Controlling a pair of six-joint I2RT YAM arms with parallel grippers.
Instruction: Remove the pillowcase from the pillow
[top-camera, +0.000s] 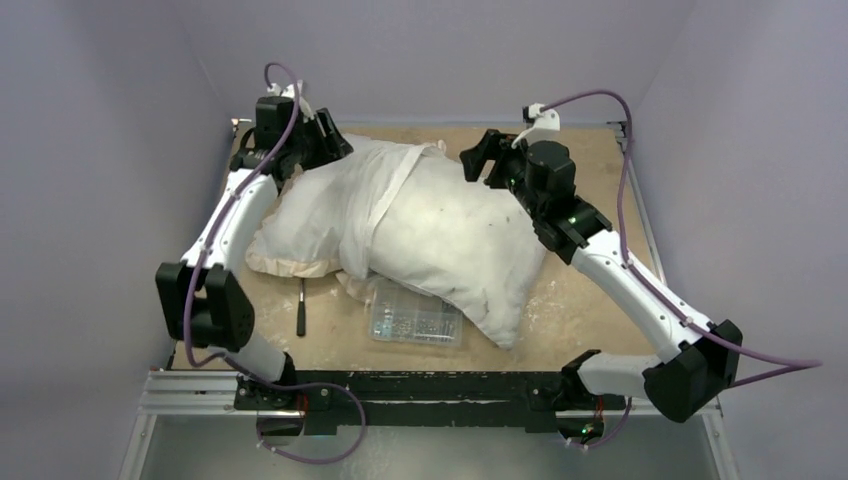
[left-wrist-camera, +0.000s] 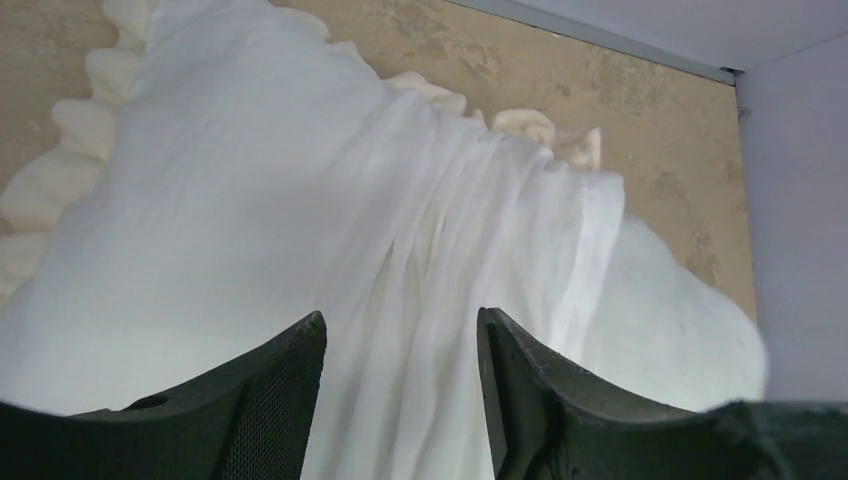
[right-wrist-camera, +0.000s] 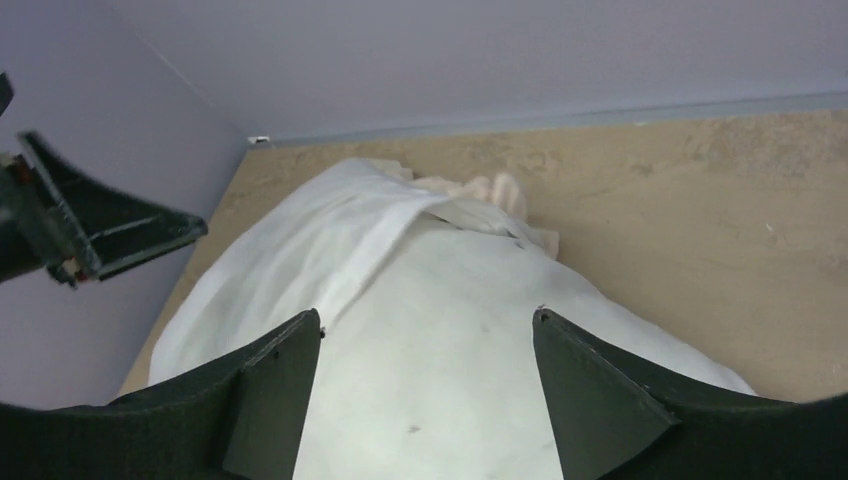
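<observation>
The pillow (top-camera: 460, 240) is a plump off-white cushion lying across the table. The cream-white pillowcase (top-camera: 320, 210) covers its left part and bunches into a band across the middle, with the frill (top-camera: 290, 265) showing at the lower left. My left gripper (top-camera: 338, 143) is over the back-left part of the pillow. In the left wrist view it (left-wrist-camera: 402, 325) is open, with gathered pillowcase folds (left-wrist-camera: 250, 200) running between its fingers. My right gripper (top-camera: 478, 160) is open over the bare pillow (right-wrist-camera: 460, 350), beside the pillowcase edge (right-wrist-camera: 300, 260).
A clear plastic box of small parts (top-camera: 415, 320) lies partly under the pillow's near edge. A black-handled tool (top-camera: 301, 308) lies on the wooden table (top-camera: 590, 160) to its left. Grey walls close in on the back and both sides.
</observation>
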